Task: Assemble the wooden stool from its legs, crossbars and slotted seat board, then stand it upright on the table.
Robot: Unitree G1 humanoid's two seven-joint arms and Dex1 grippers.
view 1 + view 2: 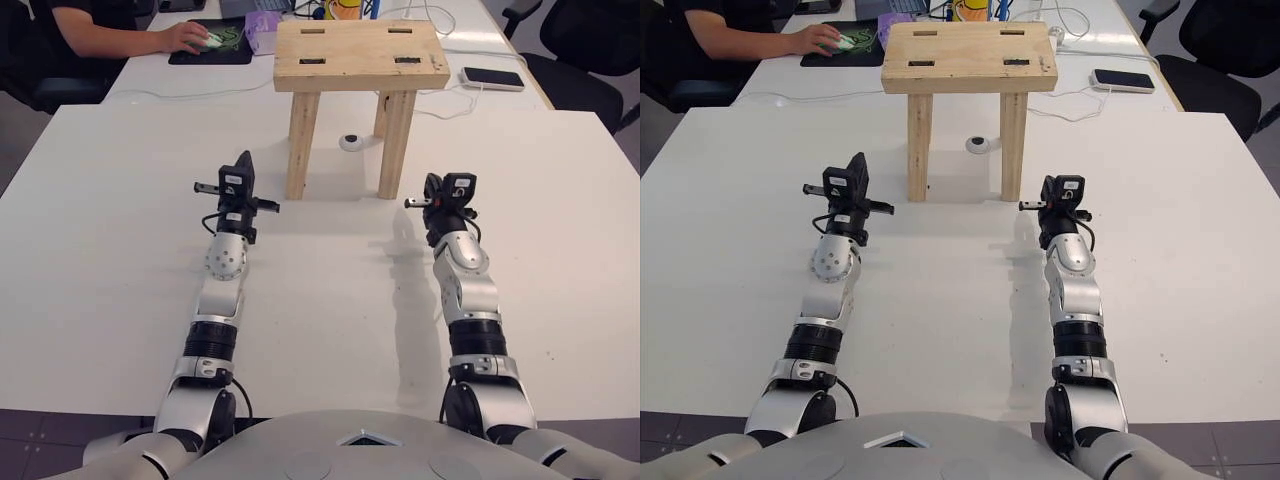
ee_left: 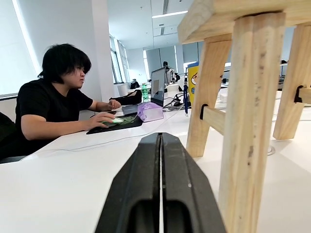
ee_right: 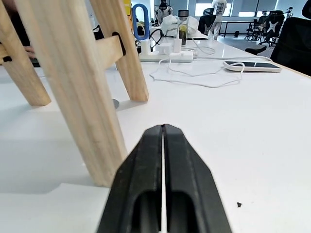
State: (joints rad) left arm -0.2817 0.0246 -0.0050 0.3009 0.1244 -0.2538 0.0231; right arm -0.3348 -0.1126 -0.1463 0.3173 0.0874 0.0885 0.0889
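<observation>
Fingers of left gripper (image 2: 160, 141) and right gripper (image 3: 163, 130) sit pressed together, empty, by the upright stool (image 1: 360, 55), crossbars (image 2: 216, 119) partly visible.

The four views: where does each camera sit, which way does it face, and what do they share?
Left eye view: on the head, looking forward and down at the table, the upright stool, the left arm and right arm.
Right eye view: beside it, same scene.
Left wrist view: behind the shut left pincer, facing the stool legs.
Right wrist view: behind the shut right pincer, facing the stool legs.
Shared: all show the stool.
</observation>
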